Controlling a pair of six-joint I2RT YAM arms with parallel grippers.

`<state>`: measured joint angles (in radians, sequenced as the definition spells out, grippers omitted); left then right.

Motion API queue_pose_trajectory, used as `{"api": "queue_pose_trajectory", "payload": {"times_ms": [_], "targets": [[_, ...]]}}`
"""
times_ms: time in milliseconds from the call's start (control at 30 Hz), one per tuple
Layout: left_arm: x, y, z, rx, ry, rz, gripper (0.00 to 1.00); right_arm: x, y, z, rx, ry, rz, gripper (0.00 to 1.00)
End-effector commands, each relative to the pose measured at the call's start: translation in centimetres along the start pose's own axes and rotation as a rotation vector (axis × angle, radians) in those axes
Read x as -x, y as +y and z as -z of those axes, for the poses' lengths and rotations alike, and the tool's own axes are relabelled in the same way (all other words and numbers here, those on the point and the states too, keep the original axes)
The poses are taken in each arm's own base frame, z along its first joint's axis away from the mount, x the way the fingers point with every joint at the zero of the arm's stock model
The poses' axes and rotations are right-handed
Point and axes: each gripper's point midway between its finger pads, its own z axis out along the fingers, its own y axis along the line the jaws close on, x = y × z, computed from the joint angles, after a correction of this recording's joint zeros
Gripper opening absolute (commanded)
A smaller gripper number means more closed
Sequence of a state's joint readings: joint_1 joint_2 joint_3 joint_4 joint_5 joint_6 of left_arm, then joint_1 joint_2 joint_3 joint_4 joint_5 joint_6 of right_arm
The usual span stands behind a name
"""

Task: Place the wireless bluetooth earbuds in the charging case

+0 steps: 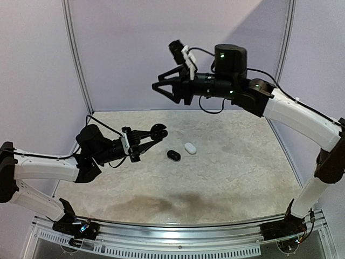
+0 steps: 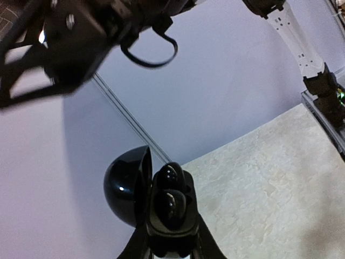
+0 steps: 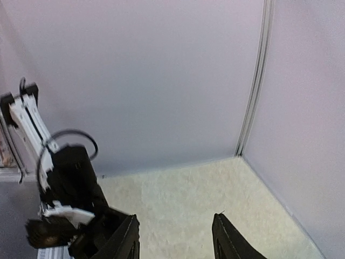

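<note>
My left gripper (image 1: 153, 135) is shut on an open black charging case (image 1: 158, 131), held above the table's left middle. In the left wrist view the case (image 2: 167, 218) sits between the fingers with its round lid (image 2: 125, 191) swung open to the left. Two black earbuds (image 2: 171, 175) (image 2: 172, 206) sit in its wells. My right gripper (image 1: 161, 86) is open and empty, raised high near the back wall; it also shows in the right wrist view (image 3: 175, 243). No other earbuds are in view.
A small closed black case (image 1: 173, 155) and a white one (image 1: 190, 148) lie side by side at the table's middle. Grey walls enclose the back and sides. The left arm (image 3: 70, 205) shows in the right wrist view.
</note>
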<state>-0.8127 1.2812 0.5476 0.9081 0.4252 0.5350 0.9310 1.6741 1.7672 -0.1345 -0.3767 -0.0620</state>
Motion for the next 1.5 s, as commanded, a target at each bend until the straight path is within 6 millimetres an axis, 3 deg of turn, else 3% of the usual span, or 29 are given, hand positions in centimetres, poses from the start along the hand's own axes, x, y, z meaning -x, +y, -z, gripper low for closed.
{"api": "queue_pose_trajectory", "payload": {"times_ms": [0,133,267,400,500,633,800,967,1200,1367,1433,1467], "targets": [[0.3,0.1,-0.8,-0.014,0.001,-0.133,0.0,-10.7,3.0,-2.0,0.09,0.339,-0.035,0.47],[0.1,0.9,-1.0,0.018,0.015,-0.111,0.0,-11.9,4.8,-0.4,0.166,0.391,-0.005,0.45],[-0.2,1.0,-1.2,0.021,0.026,-0.073,0.0,-10.6,4.8,2.5,0.111,0.356,0.041,0.45],[-0.1,0.7,-1.4,0.007,0.013,-0.011,0.0,-8.6,4.3,4.5,0.063,0.303,0.086,0.52],[0.4,0.8,-1.4,0.002,-0.006,0.095,0.0,-9.0,5.3,5.6,0.127,0.285,0.15,0.61],[1.6,-0.2,-1.1,-0.071,-0.057,0.229,0.0,-11.7,6.0,5.5,0.184,0.311,0.242,0.64],[2.8,-0.8,-1.0,-0.126,-0.105,0.291,0.0,-12.9,5.5,3.9,0.193,0.335,0.265,0.59],[2.9,-0.8,-1.2,-0.135,-0.108,0.318,0.0,-12.1,5.8,3.3,0.216,0.293,0.274,0.35],[3.0,-0.8,-1.4,-0.137,-0.11,0.322,0.0,-11.9,6.1,3.2,0.237,0.283,0.263,0.21],[2.9,-0.6,-1.5,-0.132,-0.104,0.329,0.0,-11.7,6.3,3.1,0.26,0.296,0.253,0.0],[2.3,-0.2,-1.5,-0.097,-0.083,0.346,0.0,-11.9,6.0,3.0,0.245,0.313,0.243,0.0],[1.9,0.2,-1.5,-0.066,-0.067,0.356,0.21,-11.9,5.3,3.1,0.224,0.323,0.232,0.0]]}}
